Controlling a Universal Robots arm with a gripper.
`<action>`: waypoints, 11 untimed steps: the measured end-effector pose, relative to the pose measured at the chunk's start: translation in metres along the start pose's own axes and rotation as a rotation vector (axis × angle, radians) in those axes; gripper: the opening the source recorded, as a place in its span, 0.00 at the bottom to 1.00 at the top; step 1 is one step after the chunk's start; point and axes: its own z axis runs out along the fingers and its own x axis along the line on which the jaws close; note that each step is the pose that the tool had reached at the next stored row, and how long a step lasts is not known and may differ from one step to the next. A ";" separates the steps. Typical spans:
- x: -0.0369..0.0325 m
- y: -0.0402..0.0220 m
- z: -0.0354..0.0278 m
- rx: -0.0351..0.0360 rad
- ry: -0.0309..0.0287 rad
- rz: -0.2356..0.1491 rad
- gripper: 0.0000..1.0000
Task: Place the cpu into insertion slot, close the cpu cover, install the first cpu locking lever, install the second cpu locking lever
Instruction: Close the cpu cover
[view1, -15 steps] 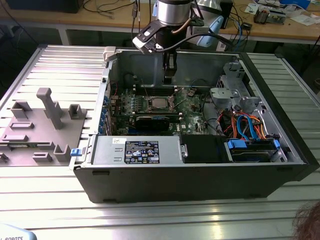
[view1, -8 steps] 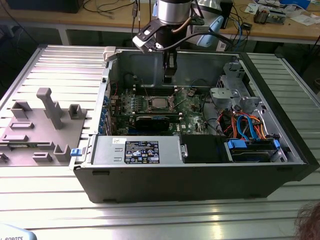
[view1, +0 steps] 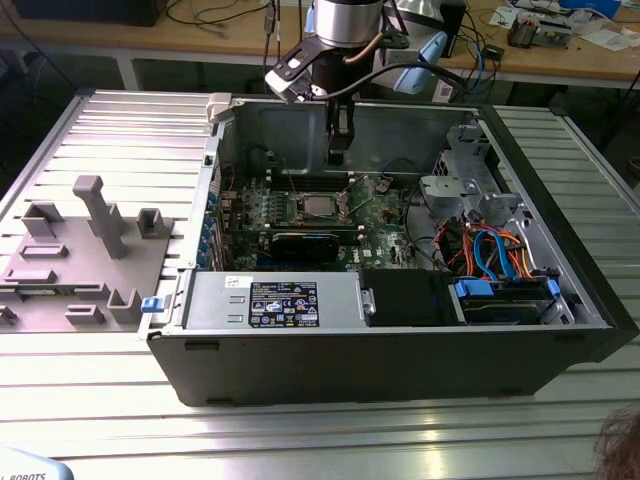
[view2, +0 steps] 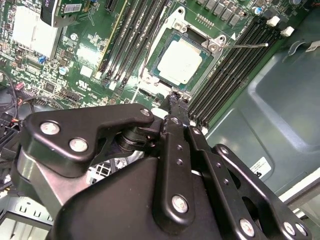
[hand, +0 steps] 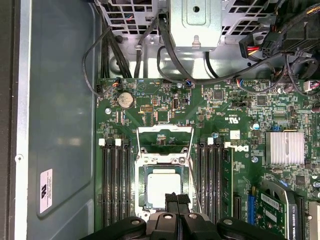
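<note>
1. Gripper (hand: 177, 200) fingertips pressed together, pinching nothing, hanging above the board.
2. cpu (hand: 164, 187) seated in insertion slot (hand: 142, 186), just below the fingertips, edges inside the rim.
3. cpu cover (hand: 164, 128) swung open beyond the slot. Memory slots (hand: 115, 185) flank both sides.

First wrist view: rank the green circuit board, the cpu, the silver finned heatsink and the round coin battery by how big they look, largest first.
1. green circuit board
2. cpu and silver finned heatsink: they look about alike, so not ranked against each other
3. round coin battery
</note>
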 end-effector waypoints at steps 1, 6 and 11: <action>0.0000 0.0000 -0.0001 0.0001 0.0001 0.000 0.11; -0.0001 0.0001 -0.0017 0.0000 0.0009 0.000 0.11; -0.0002 0.0001 -0.0036 0.0000 0.0028 0.000 0.11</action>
